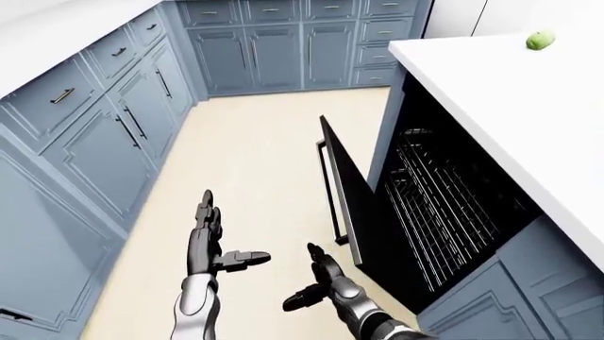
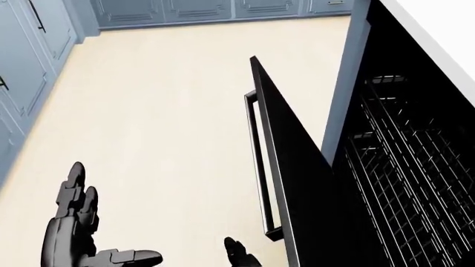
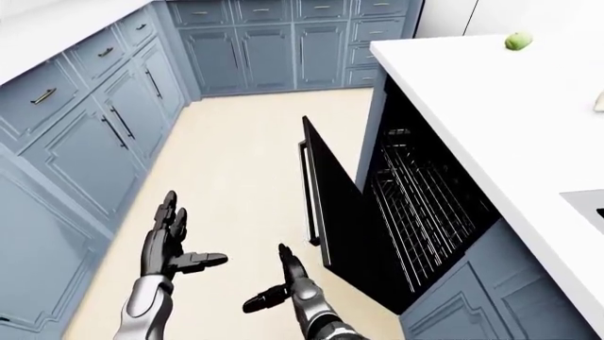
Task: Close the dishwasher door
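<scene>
The black dishwasher door [image 1: 354, 205] stands partly open, tilted out from the cabinet on the right, with a bar handle [image 1: 328, 188] on its outer face. Wire racks [image 1: 444, 198] show inside the dark cavity. My left hand [image 1: 212, 241] is open, fingers up, over the floor left of the door. My right hand [image 1: 319, 278] is open, just left of the door's lower edge and below the handle, apart from it. In the head view the handle [image 2: 260, 167] and the left hand [image 2: 74, 228] show; only the right fingertips [image 2: 236, 251] appear at the bottom.
A white countertop [image 1: 510, 99] runs above the dishwasher with a green fruit [image 1: 539, 40] at its far end. Blue cabinets [image 1: 104, 134] line the left side and the top of the view [image 1: 283, 49]. Beige floor [image 1: 255, 156] lies between.
</scene>
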Available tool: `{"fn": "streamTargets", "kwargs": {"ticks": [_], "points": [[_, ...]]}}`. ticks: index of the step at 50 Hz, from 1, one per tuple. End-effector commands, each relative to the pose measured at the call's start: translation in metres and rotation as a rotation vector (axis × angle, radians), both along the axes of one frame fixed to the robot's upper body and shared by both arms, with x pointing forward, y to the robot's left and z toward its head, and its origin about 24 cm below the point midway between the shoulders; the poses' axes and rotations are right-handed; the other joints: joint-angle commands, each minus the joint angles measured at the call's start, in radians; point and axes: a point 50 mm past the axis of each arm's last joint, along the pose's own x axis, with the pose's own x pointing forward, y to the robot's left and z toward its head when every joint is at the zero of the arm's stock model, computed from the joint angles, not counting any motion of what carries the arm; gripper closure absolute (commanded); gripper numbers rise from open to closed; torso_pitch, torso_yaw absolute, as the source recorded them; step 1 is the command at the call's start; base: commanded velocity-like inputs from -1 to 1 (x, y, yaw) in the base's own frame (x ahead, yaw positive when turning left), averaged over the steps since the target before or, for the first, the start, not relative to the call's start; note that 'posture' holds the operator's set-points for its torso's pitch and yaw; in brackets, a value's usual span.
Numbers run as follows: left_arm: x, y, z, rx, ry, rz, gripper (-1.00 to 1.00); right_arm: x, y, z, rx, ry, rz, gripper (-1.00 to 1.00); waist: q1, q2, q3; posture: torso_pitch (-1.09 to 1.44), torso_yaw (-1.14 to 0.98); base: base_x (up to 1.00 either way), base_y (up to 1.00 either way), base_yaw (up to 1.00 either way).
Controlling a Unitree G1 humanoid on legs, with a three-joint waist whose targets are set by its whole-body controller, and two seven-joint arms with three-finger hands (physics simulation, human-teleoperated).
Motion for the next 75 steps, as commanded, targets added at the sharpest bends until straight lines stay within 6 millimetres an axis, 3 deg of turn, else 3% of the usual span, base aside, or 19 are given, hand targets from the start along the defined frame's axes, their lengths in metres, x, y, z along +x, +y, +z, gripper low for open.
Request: {"fn": "streamTargets", "kwargs": {"ticks": [1, 10, 23, 42, 75], "points": [[0.006, 0.000, 0.017, 0.012, -0.086, -0.004, -1.00, 0.011, -0.008, 0.007, -0.028, -0.041, -0.037, -1.00, 0.000, 0.003, -0.020, 0.00, 0.00, 0.00, 0.00, 0.00], [0.005, 0.001, 0.019, 0.010, -0.089, -0.001, -1.00, 0.002, -0.040, -0.008, -0.123, 0.017, -0.174, -1.00, 0.002, -0.008, -0.022, 0.00, 0.00, 0.00, 0.00, 0.00], [0.003, 0.001, 0.023, 0.011, -0.096, -0.003, -1.00, 0.006, -0.071, -0.008, -0.197, -0.008, -0.300, -1.00, 0.007, -0.011, -0.024, 0.00, 0.00, 0.00, 0.00, 0.00], [0.002, 0.000, 0.022, 0.012, -0.094, -0.005, -1.00, 0.005, -0.097, -0.006, -0.246, -0.055, -0.574, -1.00, 0.022, -0.008, -0.022, 0.00, 0.00, 0.00, 0.00, 0.00], [0.001, -0.001, 0.025, 0.009, -0.097, -0.008, -1.00, 0.007, -0.120, 0.005, -0.320, -0.160, -0.804, -1.00, 0.035, -0.014, -0.014, 0.00, 0.00, 0.00, 0.00, 0.00]]}}
